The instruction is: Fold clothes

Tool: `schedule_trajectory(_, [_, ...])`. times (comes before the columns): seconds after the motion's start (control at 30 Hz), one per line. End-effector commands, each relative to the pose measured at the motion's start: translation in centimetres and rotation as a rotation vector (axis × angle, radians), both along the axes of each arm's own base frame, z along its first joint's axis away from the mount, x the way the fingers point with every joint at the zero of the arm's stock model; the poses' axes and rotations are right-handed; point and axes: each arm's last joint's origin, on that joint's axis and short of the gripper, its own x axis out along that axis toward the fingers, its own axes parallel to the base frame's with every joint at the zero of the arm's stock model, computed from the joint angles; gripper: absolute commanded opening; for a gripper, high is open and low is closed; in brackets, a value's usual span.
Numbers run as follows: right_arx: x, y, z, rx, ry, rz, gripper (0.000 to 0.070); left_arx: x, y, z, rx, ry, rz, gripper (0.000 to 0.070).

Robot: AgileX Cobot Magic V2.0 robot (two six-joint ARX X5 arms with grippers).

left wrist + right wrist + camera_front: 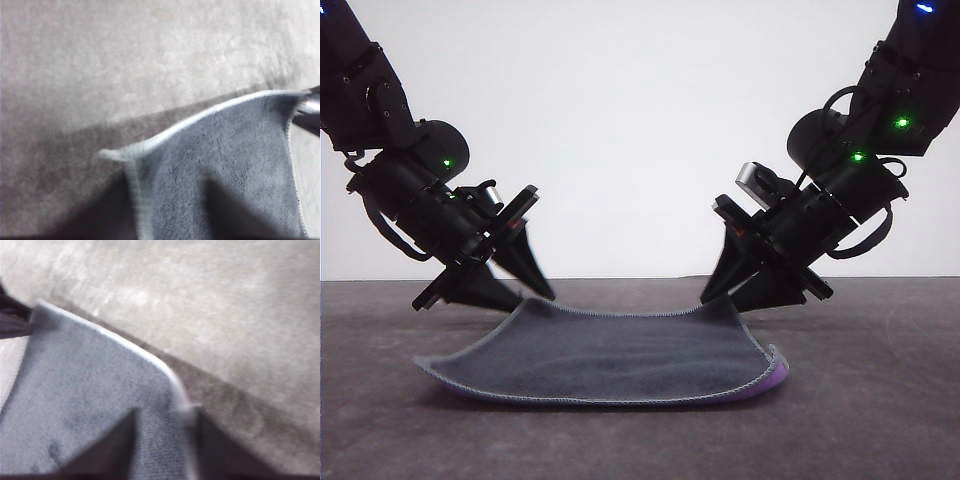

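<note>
The clothes are one small square cloth (620, 355), dark grey face up, lying on the table with its two far corners raised. Purple shows underneath at the near right corner (775, 378). My left gripper (535, 297) is shut on the far left corner and my right gripper (720, 300) on the far right corner. The left wrist view looks along the cloth (225, 160) and its pale stitched edge to the right gripper's fingertips (310, 106). In the right wrist view the cloth (85, 390) runs toward the left gripper's fingertips (12, 320).
The dark grey table (880, 400) stretches out on all sides of the cloth. A plain white wall (640, 120) stands behind it.
</note>
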Motion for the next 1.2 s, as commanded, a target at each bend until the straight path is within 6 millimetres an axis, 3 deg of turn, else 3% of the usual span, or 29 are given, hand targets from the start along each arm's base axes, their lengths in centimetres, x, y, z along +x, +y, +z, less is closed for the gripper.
schedule_trajectory(0.0, [0.5,0.3,-0.5,0.000,0.001,0.001,0.0003,0.4,-0.2,-0.7,0.002,0.000,-0.017,0.0004])
schedule_trajectory(0.27, [0.2,-0.9,-0.6,0.051,0.074,0.038,0.0003,-0.1,0.3,-0.6,-0.028,0.059,-0.081,0.0004])
schedule_trajectory(0.53, [-1.5,-2.3,0.0,0.071,0.207,0.122,0.0003,-1.6,0.7,0.7,0.031,0.169,-0.202,0.0004])
schedule_trajectory(1.17, [-5.3,-2.1,0.4,0.073,0.438,0.288,0.0004,-5.3,0.9,1.4,-0.044,0.404,-0.373,0.0004])
